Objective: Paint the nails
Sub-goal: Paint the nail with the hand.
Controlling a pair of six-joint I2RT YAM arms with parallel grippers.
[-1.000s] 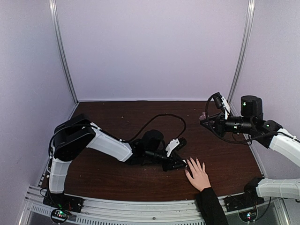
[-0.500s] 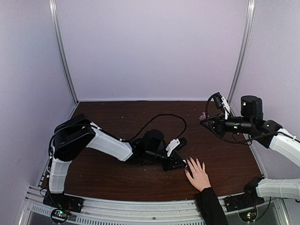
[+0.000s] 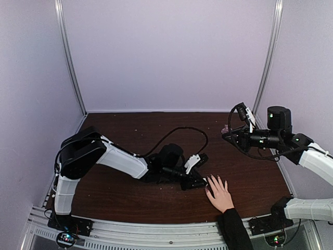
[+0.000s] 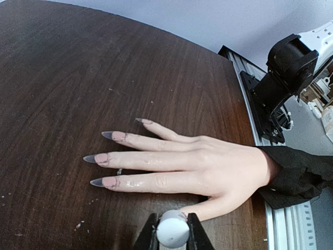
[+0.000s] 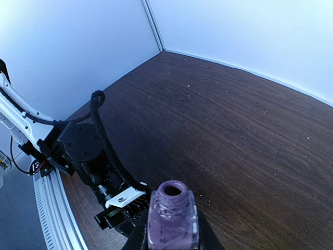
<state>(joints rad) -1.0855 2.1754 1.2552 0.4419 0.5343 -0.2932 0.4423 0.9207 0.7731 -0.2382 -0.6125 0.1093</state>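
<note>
Change over the last second: none that I can make out. Both arms keep the same pose in the top view, and the hand (image 3: 220, 194) has not moved. Judgement: a hold or a very slow stroke, with no visible progress on the polish in this interval.

Left gripper (image 4: 173, 235): jaws pinched on a pale round cap (image 4: 173, 228), low at the thumb side of the hand. The brush below the cap is hidden, so I cannot tell whether it is touching. The thumb tip is also hidden under the cap.

Right gripper (image 5: 171, 237): clamped on an open bottle (image 5: 173, 216) of purple polish, upright, held high at the right side, well apart from the hand.

Nails (image 4: 101, 158): four are visible, long and pointed, pink at the base and grey toward the tip. The hand lies flat, palm down and fingers spread, near the front edge right of centre, with a black sleeve (image 4: 291, 174) at the wrist. The grey looks uneven, so I judge the task to be partly done at most.

Surface: dark brown wood-grain table (image 3: 130, 130) with scattered pale specks. A black cable (image 3: 182, 130) loops across it behind the left arm.

Room: plain pale lilac walls, metal posts in the rear corners and a metal rail (image 3: 156, 234) along the near edge.
</note>
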